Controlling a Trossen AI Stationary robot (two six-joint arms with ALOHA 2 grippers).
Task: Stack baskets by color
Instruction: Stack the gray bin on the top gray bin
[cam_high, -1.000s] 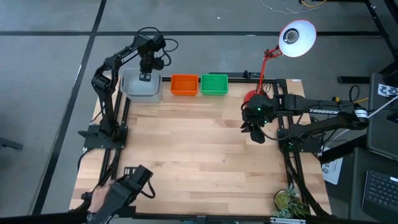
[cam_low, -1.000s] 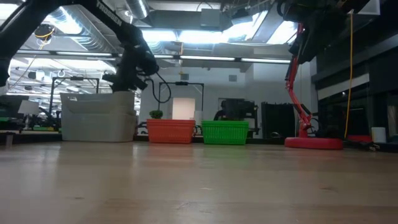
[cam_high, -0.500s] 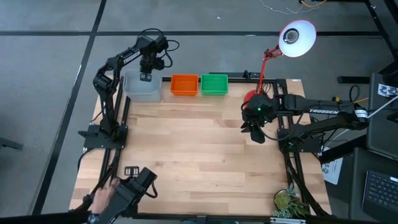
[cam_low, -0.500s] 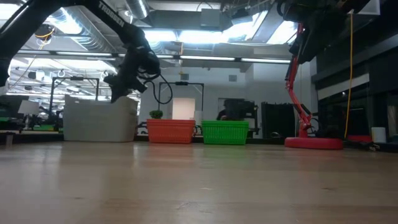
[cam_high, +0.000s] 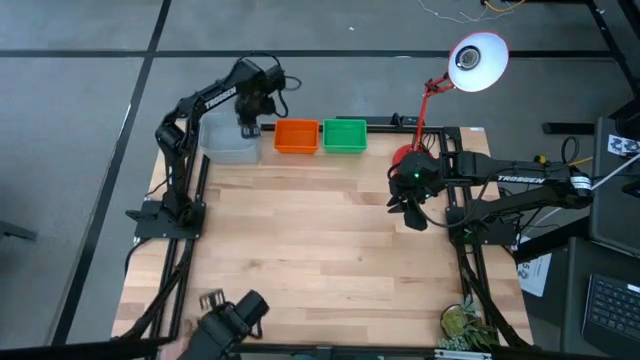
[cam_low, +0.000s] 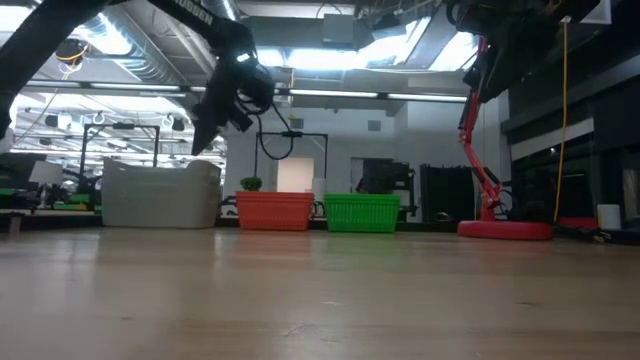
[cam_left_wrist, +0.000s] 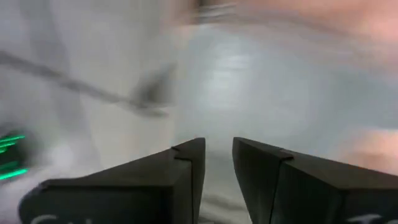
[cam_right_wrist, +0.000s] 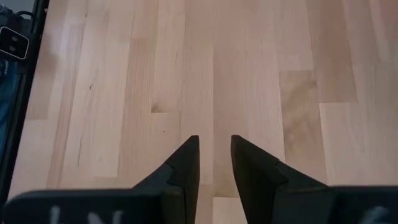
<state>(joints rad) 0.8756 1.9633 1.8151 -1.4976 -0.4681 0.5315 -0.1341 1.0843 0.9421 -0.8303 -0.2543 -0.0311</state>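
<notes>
From above I see three baskets lined along the counter's far edge: grey-white basket, orange basket, green basket. My left gripper hangs between grey-white and orange; my right gripper waits near the red lamp.

Three baskets stand in a row along the table's far edge: the grey-white basket at the left end, the orange basket in the middle, the green basket beside it. A desk lamp stands farther right, near the far right corner.
</notes>
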